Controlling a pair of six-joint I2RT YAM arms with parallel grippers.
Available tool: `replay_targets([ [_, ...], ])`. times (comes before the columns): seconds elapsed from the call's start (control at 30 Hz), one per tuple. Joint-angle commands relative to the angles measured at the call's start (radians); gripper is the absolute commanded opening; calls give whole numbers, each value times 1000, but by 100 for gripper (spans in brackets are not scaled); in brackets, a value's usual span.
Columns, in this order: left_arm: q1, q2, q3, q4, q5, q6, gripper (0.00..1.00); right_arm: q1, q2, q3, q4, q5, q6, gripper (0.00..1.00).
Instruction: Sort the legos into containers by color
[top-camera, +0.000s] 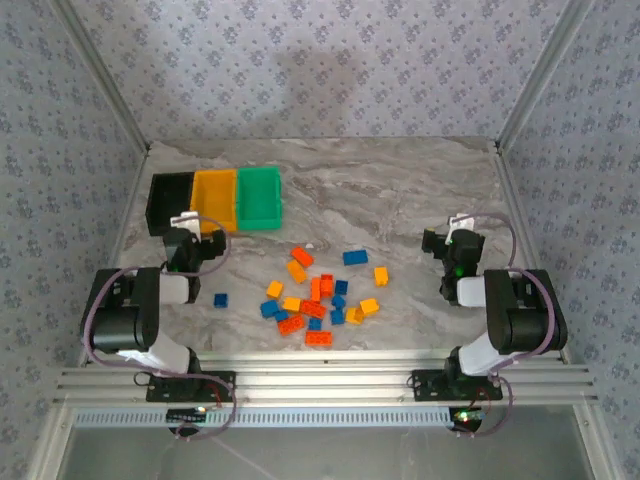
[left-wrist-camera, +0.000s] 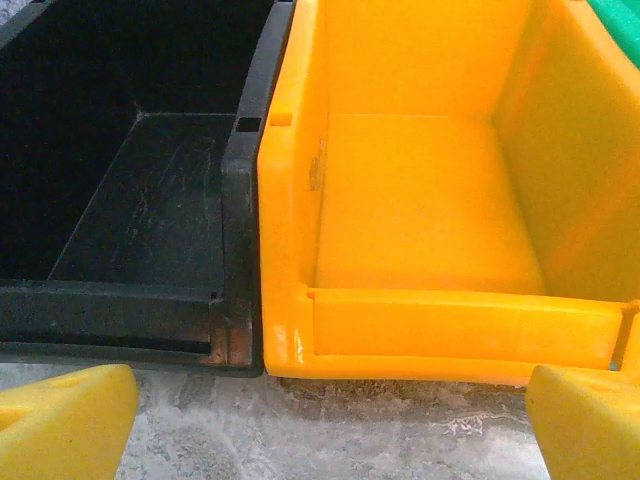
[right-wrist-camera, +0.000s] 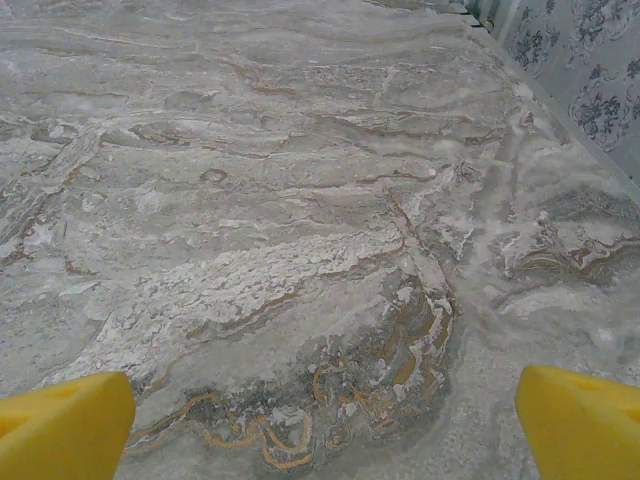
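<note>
Legos (top-camera: 318, 298) lie loose on the marble-patterned tabletop (top-camera: 430, 190), scattered at the middle front between the two arms. One blue brick (top-camera: 220, 299) sits apart, nearest the left arm. The bins are joined in a row at the left rear: black bin (top-camera: 168, 205), yellow-orange bin (top-camera: 215, 200), green bin (top-camera: 259, 197). The left wrist view shows the black and yellow-orange floors bare.

Left tool (left-wrist-camera: 325, 440): jaws spread full, nothing held, hanging low just in front of the lips of the black and yellow-orange bins.
Right tool (right-wrist-camera: 320, 430): jaws likewise wide, empty, over bare tabletop, well apart from the scatter.

Handling, as a judgement: the bricks look light, rigid and not fragile, with smooth sides that could slip or skate if nudged. Best hold is from above, across two flat opposite side faces, below the studs. Several bricks in the middle touch one another. The outliers give cleaner finger room, so start with those.
</note>
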Motion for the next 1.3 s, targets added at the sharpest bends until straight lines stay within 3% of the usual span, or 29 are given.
replay_targets([
  [0.0,2,-5,27,8,16,11,100,4,0,18,25,2,-12,100],
  [0.73,3,-6,28,7,18,8,100,-6,-2,19,21,-16,-9,100],
  [0.83,2,-29,35,-24,30,13,100,-2,-51,51,-65,-7,-9,100],
  [1.03,-21,-231,98,-291,-29,-1,100,35,-151,172,-390,125,53,100],
  [1.27,-31,-468,86,-291,-41,-128,100,146,-259,251,-550,391,232,100],
])
